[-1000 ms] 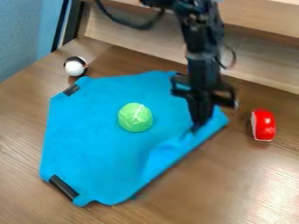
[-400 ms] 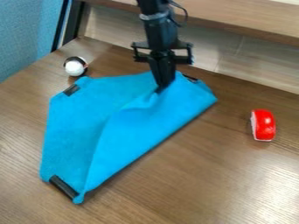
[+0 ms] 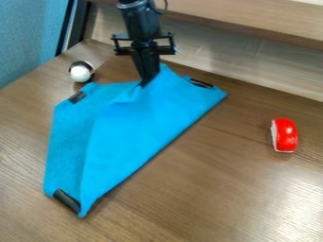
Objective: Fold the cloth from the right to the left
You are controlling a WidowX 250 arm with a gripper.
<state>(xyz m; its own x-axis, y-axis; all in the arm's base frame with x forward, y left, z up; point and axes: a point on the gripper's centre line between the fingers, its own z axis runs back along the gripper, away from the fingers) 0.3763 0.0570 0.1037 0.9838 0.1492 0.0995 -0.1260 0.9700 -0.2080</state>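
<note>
My gripper [image 3: 145, 81] hangs over the upper part of the blue cloth [image 3: 135, 130], shut on a raised edge of it. The cloth's right portion lies folded over toward the left, with a fold edge running from the upper right down to the bottom corner. A strip of the lower layer shows along the left side. Black pieces sit at the cloth's upper left, lower left and upper right corners. The green ball is hidden, covered by the cloth.
A red toy piece [image 3: 285, 135] lies on the wooden table [image 3: 221, 189] to the right. A black and white ball [image 3: 80, 72] rests just beyond the cloth's upper left corner. A wooden ledge [image 3: 252, 33] runs along the back.
The gripper has moved left and toward the back, pulling the cloth's right side with it. The cloth now covers the green ball, which was in sight earlier.
</note>
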